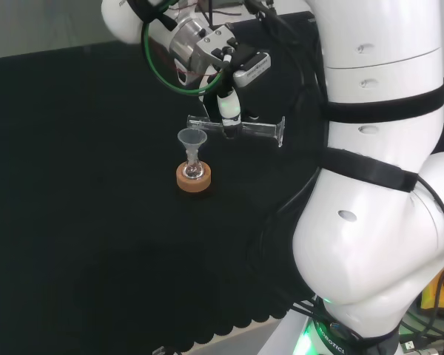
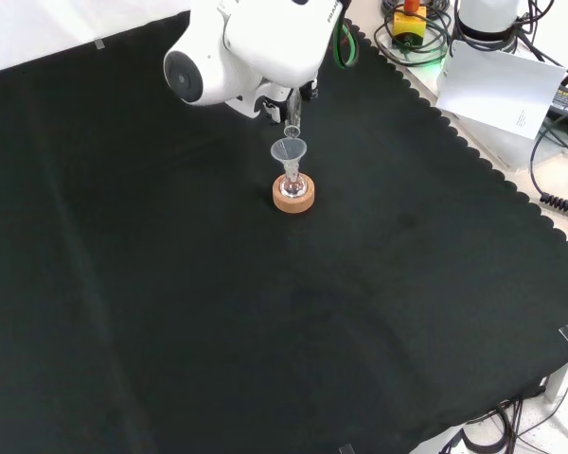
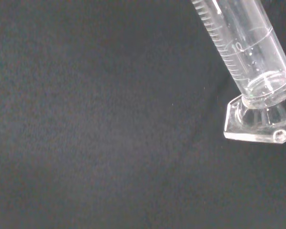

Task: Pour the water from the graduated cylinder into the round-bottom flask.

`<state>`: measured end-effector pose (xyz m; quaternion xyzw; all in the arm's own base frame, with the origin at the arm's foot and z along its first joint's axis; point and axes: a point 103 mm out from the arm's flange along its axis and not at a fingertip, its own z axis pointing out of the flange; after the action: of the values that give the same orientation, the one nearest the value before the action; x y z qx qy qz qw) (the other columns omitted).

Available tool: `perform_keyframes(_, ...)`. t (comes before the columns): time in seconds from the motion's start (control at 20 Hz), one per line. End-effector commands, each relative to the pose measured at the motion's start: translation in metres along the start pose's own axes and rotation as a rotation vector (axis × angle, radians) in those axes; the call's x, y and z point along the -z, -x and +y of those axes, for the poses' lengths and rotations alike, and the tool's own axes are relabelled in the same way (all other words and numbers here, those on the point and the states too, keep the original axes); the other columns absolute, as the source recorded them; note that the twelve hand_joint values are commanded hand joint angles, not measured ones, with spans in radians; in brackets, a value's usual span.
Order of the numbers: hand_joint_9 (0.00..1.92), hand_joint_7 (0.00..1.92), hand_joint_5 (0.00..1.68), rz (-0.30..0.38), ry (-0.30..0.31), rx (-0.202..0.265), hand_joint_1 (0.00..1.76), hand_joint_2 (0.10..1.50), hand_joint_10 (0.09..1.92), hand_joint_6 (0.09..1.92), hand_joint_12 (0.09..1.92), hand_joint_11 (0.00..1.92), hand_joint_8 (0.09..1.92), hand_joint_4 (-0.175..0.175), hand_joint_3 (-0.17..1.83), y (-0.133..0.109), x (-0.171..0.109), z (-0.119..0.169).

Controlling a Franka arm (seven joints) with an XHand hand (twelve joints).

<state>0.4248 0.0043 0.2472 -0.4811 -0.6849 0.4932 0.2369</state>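
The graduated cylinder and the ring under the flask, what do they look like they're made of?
The graduated cylinder is clear glass or plastic: the cloth shows through it, and its hexagonal foot glints. The ring looks like cork: matte tan.

- My arm is glossy white, built of big rounded links with black bands at the joints.
- Small oval recesses dot the link shells.
- A round grey cap closes one white link in the front view.
- At the wrist I see a silver metal collar and a looping green cable.
- The robot hand is black and white, with a grey block on it.
- A green light glows at the base.
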Motion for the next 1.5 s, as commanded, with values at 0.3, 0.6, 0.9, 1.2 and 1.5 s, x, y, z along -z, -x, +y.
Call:
perform_keyframes(0.3,1.41,0.93,0.90,0.083,0.225,0.068,1.25,1.15,0.09,1.11,0.81,1.13,1.11,-0.175,0.00,0.020,-0.008,-0.007)
perform_keyframes(0.6,1.41,0.93,0.90,0.127,0.312,0.095,1.25,1.15,0.09,1.11,0.81,1.13,1.11,-0.175,0.00,0.032,-0.013,-0.013)
perform_keyframes(0.9,1.42,0.93,0.89,0.186,0.401,0.113,1.25,1.15,0.09,1.11,0.81,1.13,1.11,-0.175,0.00,0.048,-0.025,-0.015)
perform_keyframes(1.2,1.42,0.93,0.89,0.248,0.487,0.140,1.25,1.15,0.09,1.11,0.81,1.13,1.11,-0.175,0.00,0.060,-0.033,-0.014)
perform_keyframes(1.5,1.42,0.93,0.89,0.291,0.596,0.180,1.25,1.15,0.09,1.11,0.81,1.14,1.11,-0.175,0.00,0.064,-0.035,-0.010)
